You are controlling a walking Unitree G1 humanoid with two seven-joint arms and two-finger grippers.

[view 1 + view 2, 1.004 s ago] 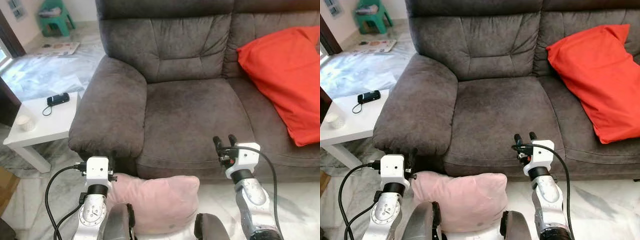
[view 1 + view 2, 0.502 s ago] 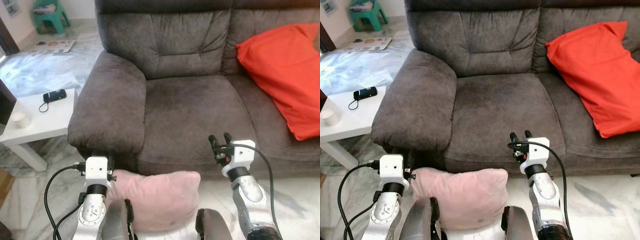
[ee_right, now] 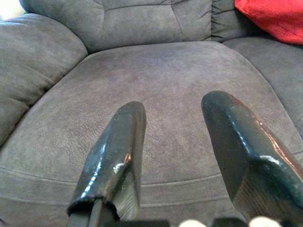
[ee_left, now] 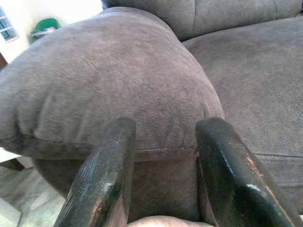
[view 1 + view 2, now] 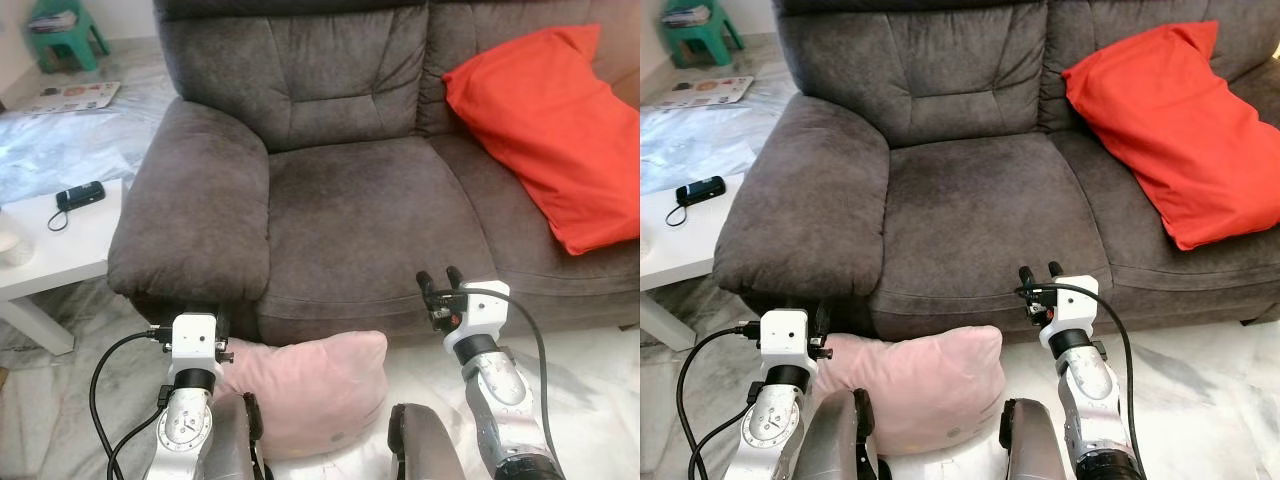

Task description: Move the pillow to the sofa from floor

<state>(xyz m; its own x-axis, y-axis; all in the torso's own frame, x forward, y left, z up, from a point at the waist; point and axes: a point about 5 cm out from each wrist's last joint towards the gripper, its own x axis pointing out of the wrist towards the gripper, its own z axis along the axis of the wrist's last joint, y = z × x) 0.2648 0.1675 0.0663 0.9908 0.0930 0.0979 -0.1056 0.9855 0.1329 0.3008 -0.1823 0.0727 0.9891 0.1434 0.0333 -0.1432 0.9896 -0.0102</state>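
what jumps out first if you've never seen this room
The bright red pillow lying on the right seat of the grey sofa catches the eye first. Next, the pale pink pillow on the floor against the sofa's front, between the open left gripper and open right gripper.

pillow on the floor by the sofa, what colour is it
The pillow is pale pink, plain with no pattern; it shows best in the right eye view.

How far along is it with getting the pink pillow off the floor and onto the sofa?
Nothing looks done: the pink pillow lies on the floor against the sofa front. Left gripper and right gripper are both open and empty, flanking it. Grasping, lifting and placing all remain.
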